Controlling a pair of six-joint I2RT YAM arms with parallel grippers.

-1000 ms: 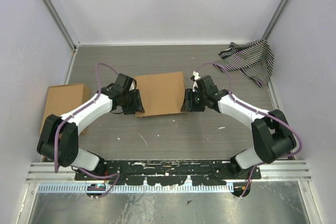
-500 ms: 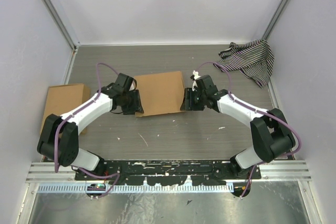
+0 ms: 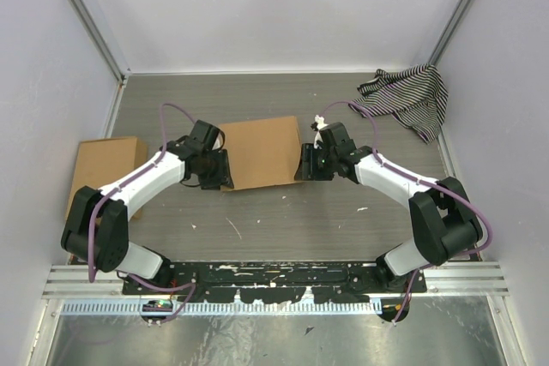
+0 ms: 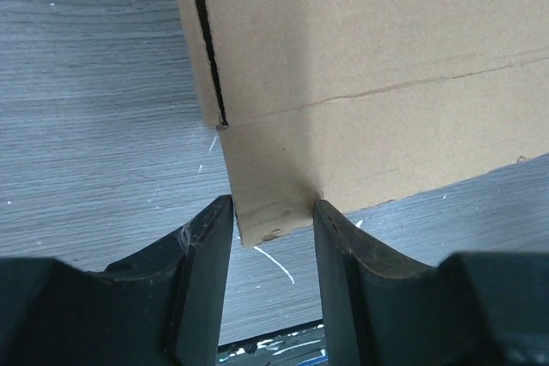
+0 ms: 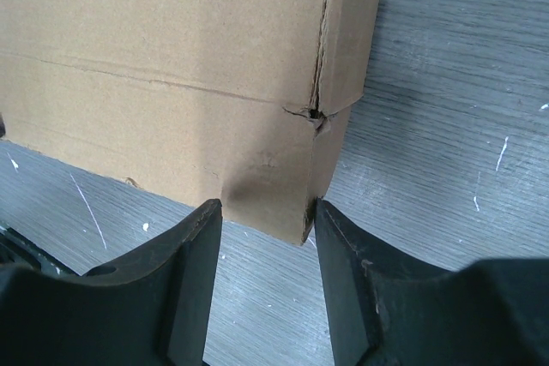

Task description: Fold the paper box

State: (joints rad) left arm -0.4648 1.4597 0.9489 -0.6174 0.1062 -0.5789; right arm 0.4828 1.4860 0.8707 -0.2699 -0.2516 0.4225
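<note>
The paper box (image 3: 262, 152) is a squarish brown cardboard box lying flat in the middle of the table. My left gripper (image 3: 225, 179) is at its near left corner. In the left wrist view that corner (image 4: 270, 212) sits between the open jaws (image 4: 273, 212), touching the right finger (image 4: 343, 246) and a sliver away from the left one. My right gripper (image 3: 302, 173) is at the near right corner. The right wrist view has that creased, slightly torn corner (image 5: 274, 186) wedged between the tips of the open jaws (image 5: 262, 212). A slit (image 4: 206, 32) runs along the box's left side.
A narrower oblong cardboard piece (image 3: 105, 169) lies by the left wall. A black-and-white striped cloth (image 3: 407, 96) is bunched in the far right corner. White walls close in the table on three sides, and a metal rail (image 3: 274, 285) runs along the near edge.
The right gripper has edged slightly toward the box's corner. Otherwise the box and both arms stay where they were.
</note>
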